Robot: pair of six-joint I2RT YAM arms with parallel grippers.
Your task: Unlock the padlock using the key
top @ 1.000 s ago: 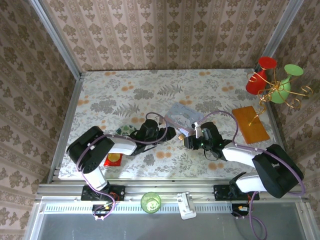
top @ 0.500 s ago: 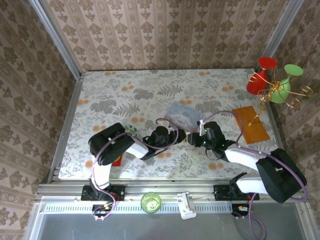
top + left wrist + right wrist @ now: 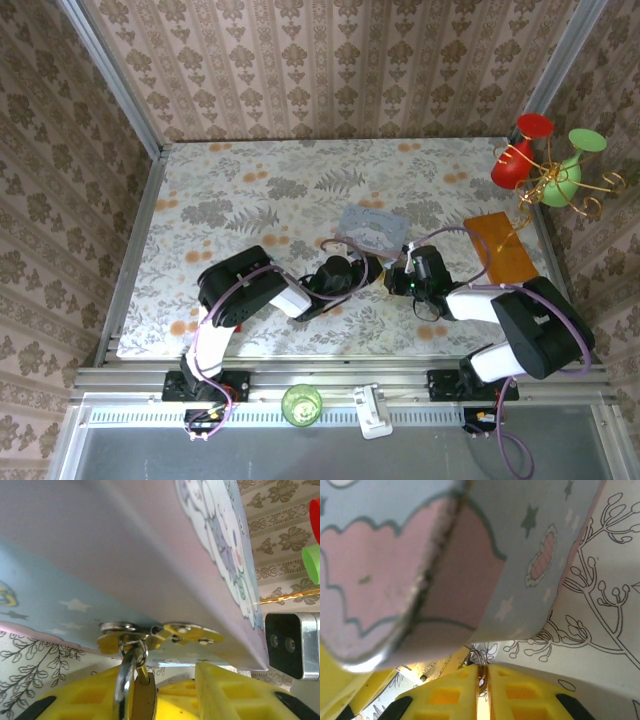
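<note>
My left gripper [image 3: 150,700] straddles padlock [image 3: 144,696], hung by shackle from clasp [image 3: 120,630] of tin [image 3: 125,545] just above fingers, likely steadying it for key; firm pinch or not, can't tell; my right gripper [image 3: 482,692] clamped tight on key [image 3: 481,680], just under tin; tin wall crowds both; orange board [image 3: 500,250] beyond right gripper, well apart.

Pale blue tin [image 3: 372,226] mid-table; orange board [image 3: 505,256] at right.

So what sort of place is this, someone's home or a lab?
Most likely a robot test cell dressed as a room: patterned wallpaper panels held in a bare aluminium frame, a floral tablecloth, and a left arm and right arm bolted to a metal rail at the near edge.
</note>
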